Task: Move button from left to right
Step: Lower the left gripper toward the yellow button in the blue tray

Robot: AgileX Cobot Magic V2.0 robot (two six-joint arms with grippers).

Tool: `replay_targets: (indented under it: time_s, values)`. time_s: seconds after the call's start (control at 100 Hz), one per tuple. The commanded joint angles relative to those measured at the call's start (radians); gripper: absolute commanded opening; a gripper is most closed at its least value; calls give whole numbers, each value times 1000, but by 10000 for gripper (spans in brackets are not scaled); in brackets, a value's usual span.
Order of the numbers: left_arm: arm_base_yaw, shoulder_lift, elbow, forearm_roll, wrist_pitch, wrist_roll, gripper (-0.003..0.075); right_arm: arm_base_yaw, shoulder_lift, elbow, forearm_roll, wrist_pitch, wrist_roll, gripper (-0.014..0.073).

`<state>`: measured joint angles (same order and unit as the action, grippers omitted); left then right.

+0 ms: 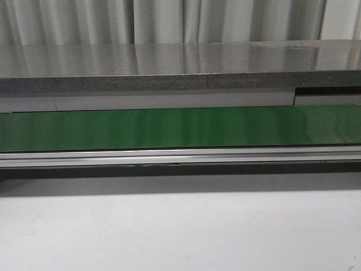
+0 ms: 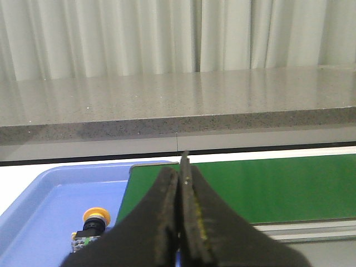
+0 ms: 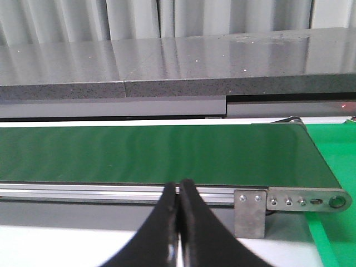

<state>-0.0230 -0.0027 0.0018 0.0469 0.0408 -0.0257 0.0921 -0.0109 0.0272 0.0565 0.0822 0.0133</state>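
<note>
The button (image 2: pixel 94 222) lay in a blue tray (image 2: pixel 39 206), seen only from the left wrist camera. Its yellow head pointed up and away from the camera, with the dark body below it and something pale and clear at the lower end, perhaps the contact block, though the gripper cut off that part of the view. The tray sat just beside the end of the green belt (image 2: pixel 278 186), its rim close against the belt's corner.

The left gripper (image 2: pixel 179 222) hung above the near edge of the tray, its two black fingers pressed flat together with no gap between them and nothing held. The button was off to one side of those fingers, near but not touching.

The right gripper (image 3: pixel 178 222) was likewise closed tight and empty, hovering in front of the belt's aluminium rail (image 3: pixel 111 192). Beyond it the belt ran to a roller end with a metal bracket (image 3: pixel 250 211), and a brighter green surface (image 3: pixel 334 167) showed past that end.

From the front, neither arm appeared: just the belt (image 1: pixel 180 127), its rail, a grey stone counter (image 1: pixel 169 73) behind, and white curtains (image 1: pixel 84 20) at the back.
</note>
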Motion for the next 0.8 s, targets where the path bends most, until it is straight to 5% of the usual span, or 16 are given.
replay_targets:
  time_s: [0.0, 0.31, 0.64, 0.79]
  values:
    - [-5, -30, -3, -10, -54, -12, -20, 0, -19, -17, -9, -77, -3, -67]
    - [-5, 192, -386, -13, 301, -12, -20, 0, -19, -17, -9, -77, -3, -67]
    - [-5, 550, -829, -17, 921, -12, -20, 0, -19, -17, -9, -77, -3, -67]
    - [-5, 629, -872, -20, 1001, -12, -20, 0, -19, -17, -9, -77, -3, -67]
